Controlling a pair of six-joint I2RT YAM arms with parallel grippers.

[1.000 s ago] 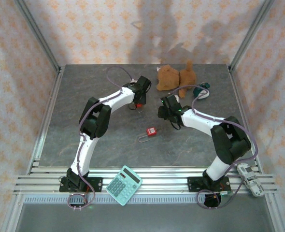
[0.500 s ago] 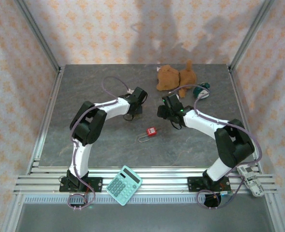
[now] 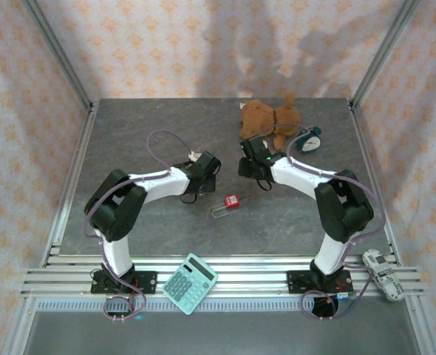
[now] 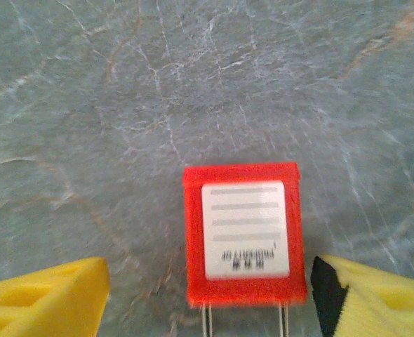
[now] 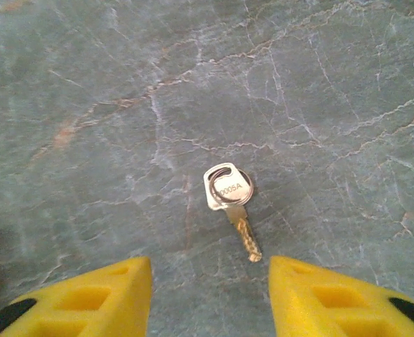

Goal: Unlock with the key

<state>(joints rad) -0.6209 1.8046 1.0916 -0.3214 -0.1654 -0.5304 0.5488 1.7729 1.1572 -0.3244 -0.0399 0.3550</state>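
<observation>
Silver key (image 5: 232, 202) flat on grey stone table (image 5: 123, 105), right hand (image 5: 210, 298) apart above it

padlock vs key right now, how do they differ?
Padlock: red square body, white label; key: bare silver metal, stamped head. Padlock reaches in between the open left gripper fingers; key lies just ahead of the open right gripper. Both lie flat on the table, ungripped.

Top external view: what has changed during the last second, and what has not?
The left gripper swung toward the near edge, closer to the red square padlock. The right gripper shifted slightly toward the far edge. Both are open, holding nothing. The padlock, the brown plush toy and the teal calculator stayed put.
</observation>
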